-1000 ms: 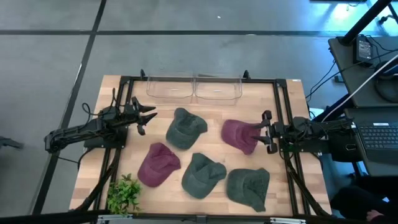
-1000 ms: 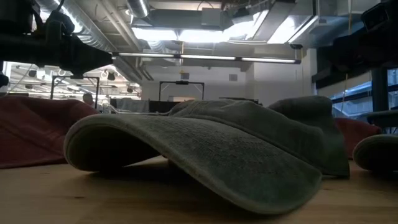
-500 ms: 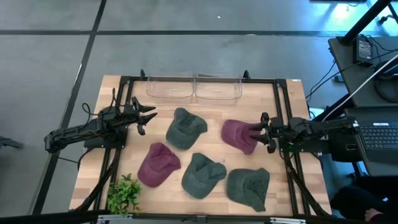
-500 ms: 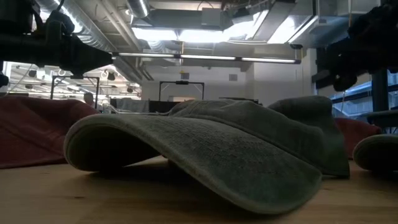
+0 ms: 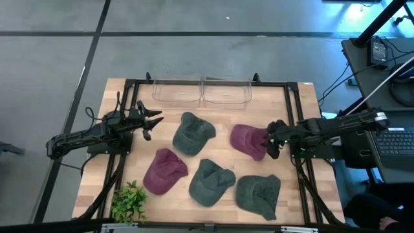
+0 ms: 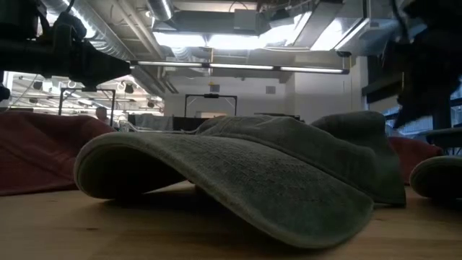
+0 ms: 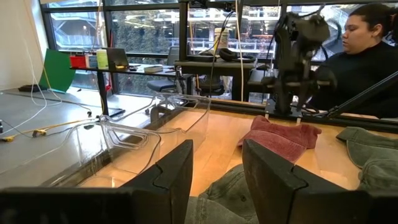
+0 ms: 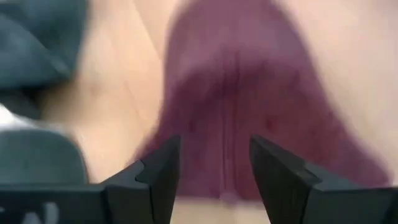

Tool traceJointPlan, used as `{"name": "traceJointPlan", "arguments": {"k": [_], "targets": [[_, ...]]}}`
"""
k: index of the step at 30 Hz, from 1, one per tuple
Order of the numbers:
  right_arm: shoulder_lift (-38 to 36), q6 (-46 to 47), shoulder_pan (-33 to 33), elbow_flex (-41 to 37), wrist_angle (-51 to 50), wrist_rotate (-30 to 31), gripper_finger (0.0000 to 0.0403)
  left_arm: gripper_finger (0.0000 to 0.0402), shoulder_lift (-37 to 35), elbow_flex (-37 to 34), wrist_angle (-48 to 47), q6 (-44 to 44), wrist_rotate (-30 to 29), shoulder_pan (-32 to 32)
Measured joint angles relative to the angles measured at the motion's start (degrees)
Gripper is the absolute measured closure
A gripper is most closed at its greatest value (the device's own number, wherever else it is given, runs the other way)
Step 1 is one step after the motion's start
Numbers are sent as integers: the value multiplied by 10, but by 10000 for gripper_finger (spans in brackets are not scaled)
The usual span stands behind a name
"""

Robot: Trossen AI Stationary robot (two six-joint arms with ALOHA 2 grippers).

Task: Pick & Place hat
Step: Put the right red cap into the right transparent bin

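Several caps lie crown up on the wooden table: a maroon hat (image 5: 248, 140) right of centre, a green hat (image 5: 193, 133), a second maroon hat (image 5: 165, 170) and two more green hats (image 5: 210, 181) (image 5: 259, 194) near the front. My right gripper (image 5: 270, 140) is open at the right maroon hat's right side and tipped down at it. In the right wrist view, blurred, the maroon hat (image 8: 249, 93) fills the space ahead of the gripper (image 8: 214, 149). My left gripper (image 5: 152, 122) waits open, left of the green hat (image 7: 227, 183).
Two clear plastic bins (image 5: 176, 92) (image 5: 226, 92) stand side by side at the table's far edge. A small green plant (image 5: 129, 202) sits at the near left corner. A person (image 7: 367, 56) sits beyond the table's right side.
My right gripper has crept toward the table's left, over the maroon hat's right edge. It has tipped from level to pointing down as its arm rose behind it. The hats lie as before.
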Motion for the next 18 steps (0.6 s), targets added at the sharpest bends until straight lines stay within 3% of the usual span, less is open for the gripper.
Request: {"name": "traceJointPlan", "arguments": {"k": [5, 18], "targets": [[103, 28, 13, -3, 5, -35, 213, 266, 0, 0, 0, 0, 0, 0], [295, 39, 16, 0, 36, -7, 223, 265, 0, 0, 0, 0, -4, 0]]}}
